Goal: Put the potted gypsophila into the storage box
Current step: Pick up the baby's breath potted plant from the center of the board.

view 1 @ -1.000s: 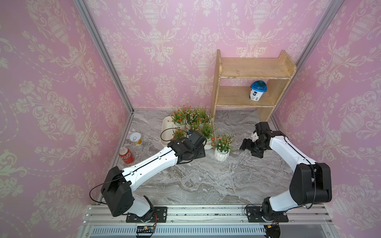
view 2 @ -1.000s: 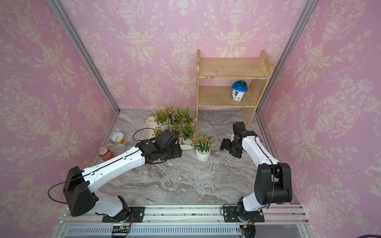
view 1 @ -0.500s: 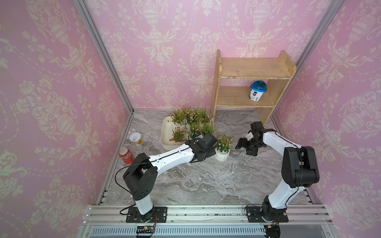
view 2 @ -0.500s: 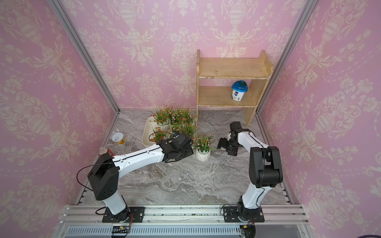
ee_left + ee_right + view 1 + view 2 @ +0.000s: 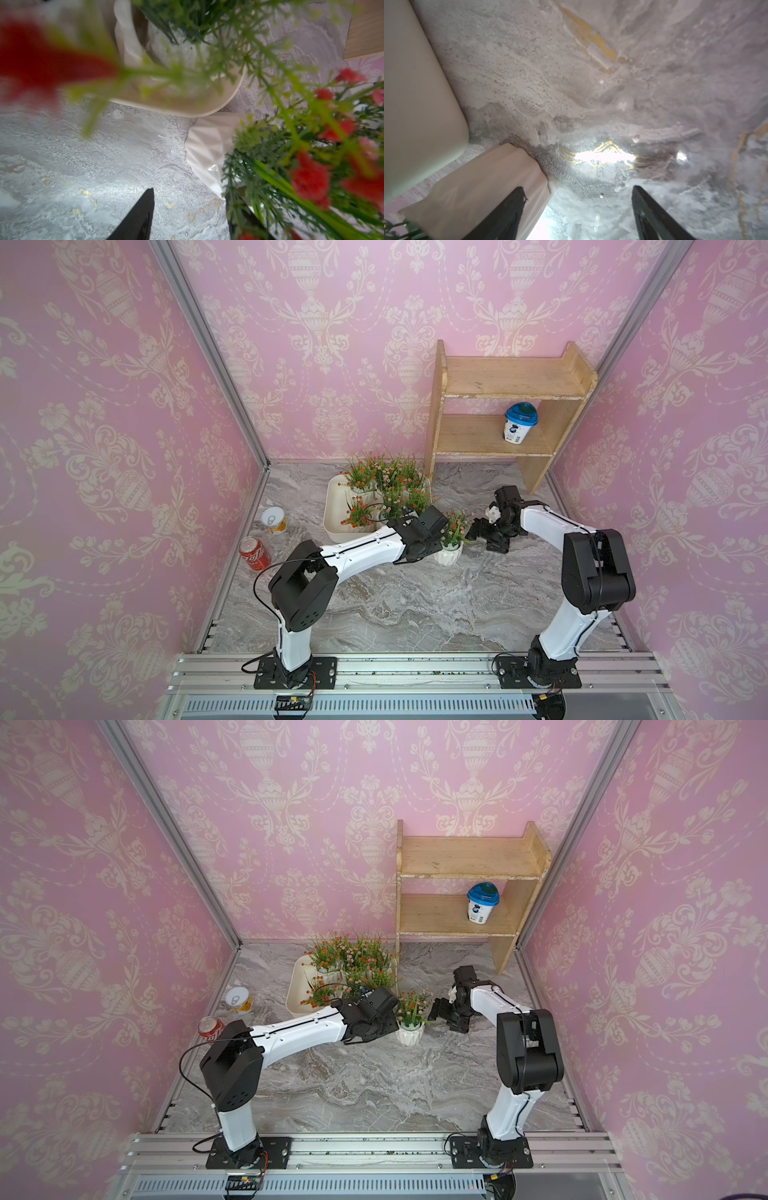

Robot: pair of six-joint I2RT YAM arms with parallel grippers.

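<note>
Fingers on both arms stand spread, pinching nothing: left fingers (image 5: 141, 214) and right fingers (image 5: 645, 207) flank the last potted gypsophila (image 5: 449, 551), upright on the counter (image 5: 415, 605) just beside the storage box (image 5: 332, 508). Meanwhile the other pots (image 5: 390, 485) already crowd that box. I'd judge one pot remains, not yet grasped.
</note>
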